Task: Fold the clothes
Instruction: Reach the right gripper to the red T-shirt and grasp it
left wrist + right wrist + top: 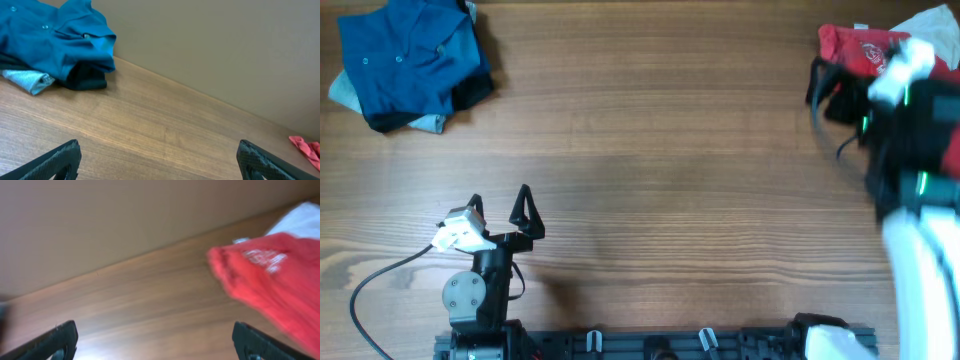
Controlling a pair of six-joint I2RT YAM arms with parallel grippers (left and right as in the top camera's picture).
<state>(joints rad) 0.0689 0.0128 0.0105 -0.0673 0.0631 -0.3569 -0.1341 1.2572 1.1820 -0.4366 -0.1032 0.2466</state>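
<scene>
Only blurred white lettering (264, 258) marks red T-shirt (280, 292).

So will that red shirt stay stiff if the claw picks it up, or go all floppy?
Probably floppy: the red shirt lies bunched in soft folds, so it would likely sag from wherever it's pinched. It looks like thin cloth, so probably light. Pushed, it would likely crumple on the wooden table.

Overhead looks straight down; low wrist views face the wall (225, 50), all catching the T-shirt (860, 48).
</scene>
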